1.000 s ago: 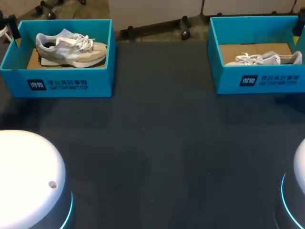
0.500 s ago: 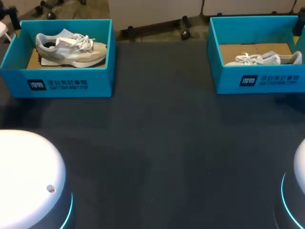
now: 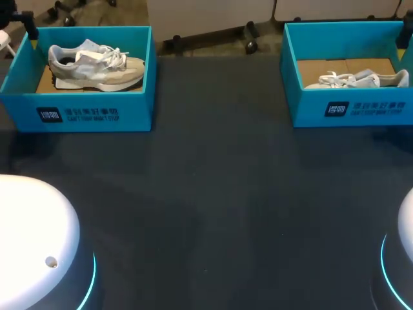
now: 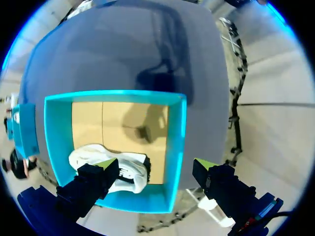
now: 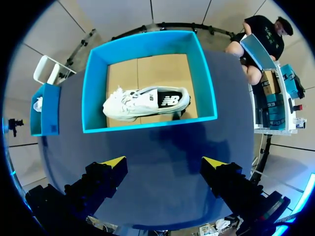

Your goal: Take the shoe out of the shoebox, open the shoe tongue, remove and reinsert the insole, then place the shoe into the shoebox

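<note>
Two teal shoeboxes stand at the table's far side. The left shoebox (image 3: 90, 113) holds a beige and white shoe (image 3: 97, 64) standing on its sole. In the right shoebox (image 3: 352, 110) lies a white shoe (image 3: 358, 79). My left gripper (image 4: 155, 164) hangs open above the left shoebox (image 4: 174, 147), over its outer end; one finger covers part of the shoe (image 4: 125, 169). My right gripper (image 5: 164, 162) is open above the bare table, short of the right shoebox (image 5: 147, 127), with the white shoe (image 5: 147, 102) ahead of it. Neither gripper touches anything.
The dark table top (image 3: 213, 194) spreads wide between the boxes and my arm bases (image 3: 32, 245) at the near corners. Each box has a brown cardboard floor (image 5: 152, 73) beside its shoe.
In the head view the left arm's base has turned a little, and the dark part at the far left corner has shifted slightly right. Boxes, shoes and the right arm are as before.
</note>
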Available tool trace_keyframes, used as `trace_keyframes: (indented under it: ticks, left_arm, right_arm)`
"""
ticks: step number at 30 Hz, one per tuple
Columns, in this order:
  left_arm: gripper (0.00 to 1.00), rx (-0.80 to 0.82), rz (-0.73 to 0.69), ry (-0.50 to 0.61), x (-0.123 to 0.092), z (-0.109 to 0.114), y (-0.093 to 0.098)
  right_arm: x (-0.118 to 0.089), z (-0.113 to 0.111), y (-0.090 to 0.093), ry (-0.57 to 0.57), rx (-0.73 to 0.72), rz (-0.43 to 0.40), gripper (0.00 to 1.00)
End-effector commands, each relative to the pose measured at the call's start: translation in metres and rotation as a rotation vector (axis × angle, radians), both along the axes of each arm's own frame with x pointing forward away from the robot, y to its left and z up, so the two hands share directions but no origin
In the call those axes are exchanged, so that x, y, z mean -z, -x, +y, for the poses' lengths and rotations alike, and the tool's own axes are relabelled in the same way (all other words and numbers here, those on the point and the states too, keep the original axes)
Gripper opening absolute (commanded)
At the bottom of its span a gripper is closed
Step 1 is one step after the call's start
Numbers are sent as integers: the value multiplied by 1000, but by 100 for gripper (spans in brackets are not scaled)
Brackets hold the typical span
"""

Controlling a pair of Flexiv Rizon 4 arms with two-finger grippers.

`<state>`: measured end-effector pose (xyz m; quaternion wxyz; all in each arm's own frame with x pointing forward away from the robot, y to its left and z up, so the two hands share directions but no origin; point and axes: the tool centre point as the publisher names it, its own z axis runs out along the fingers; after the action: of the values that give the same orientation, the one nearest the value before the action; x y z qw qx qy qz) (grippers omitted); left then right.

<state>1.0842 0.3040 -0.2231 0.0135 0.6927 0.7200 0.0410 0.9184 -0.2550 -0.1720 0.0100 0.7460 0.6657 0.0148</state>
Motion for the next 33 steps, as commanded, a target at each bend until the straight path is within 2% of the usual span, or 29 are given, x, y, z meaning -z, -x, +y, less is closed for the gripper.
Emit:
trace_keyframes:
  ticks: [1,9,11,13,21,27,33]
  left_arm:
    - [100,9,66,14,0,7,-30]
    - [100,9,66,14,0,7,-30]
    - [100,67,52,49,2,1,-34]
    - [100,81,25,9,9,-9,-42]
    - [100,135,36,-4,29,-28,-65]
    - [100,151,44,-17,44,-29,-72]
    - [100,180,36,-35,62,-28,-95]
  right_arm:
    - [0,0,0,1,1,0,100]
    - [0,0,0,1,1,0,100]
    - [0,0,0,1,1,0,100]
    - [0,0,0,1,1,0,100]
    - [0,0,0,1,1,0,100]
    - [0,0,0,1,1,0,100]
    - [0,0,0,1,1,0,100]
